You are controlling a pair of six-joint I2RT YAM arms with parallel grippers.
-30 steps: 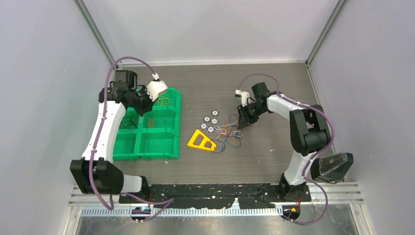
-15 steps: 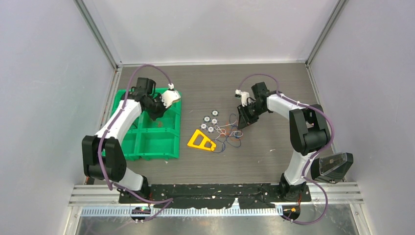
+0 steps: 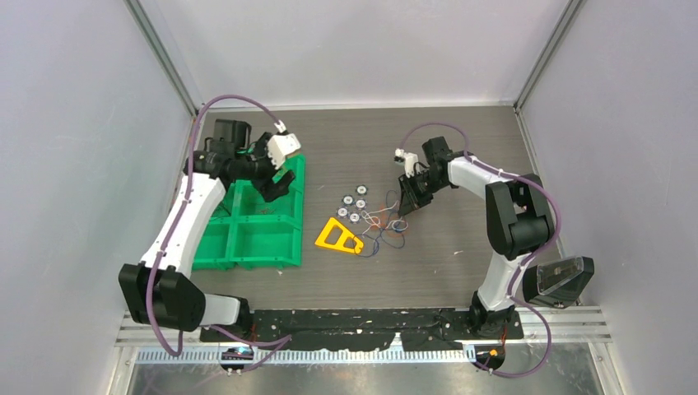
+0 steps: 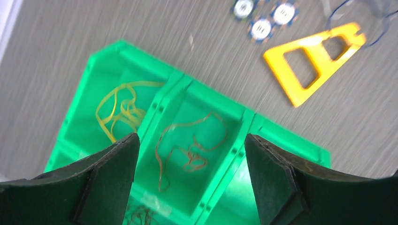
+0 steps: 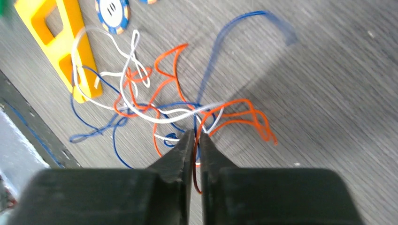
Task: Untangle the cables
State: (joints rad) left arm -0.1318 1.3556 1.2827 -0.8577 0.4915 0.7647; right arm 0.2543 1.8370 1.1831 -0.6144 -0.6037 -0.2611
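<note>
The table [image 3: 424, 116] is dark wood with grey walls around it. A green tray [image 3: 247, 247] sits on its left side. The left gripper [image 4: 190, 145] hangs over the tray with its fingers wide apart, holding nothing. Under it, a yellow wire [image 4: 115, 101] and an orange wire [image 4: 187, 150] lie in boxes side by side. The right gripper [image 5: 197, 140] pinches one strand of the tangled cables [image 5: 141, 110] beside a yellow triangle [image 5: 65, 28].

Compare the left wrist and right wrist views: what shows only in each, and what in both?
Only left wrist: the green tray, yellow cables in one compartment, orange cables in the next; left gripper, jaws open. Only right wrist: one cable strand pinched by the right gripper. Both: the table, the tangled cables, the yellow frame and round discs.
</note>
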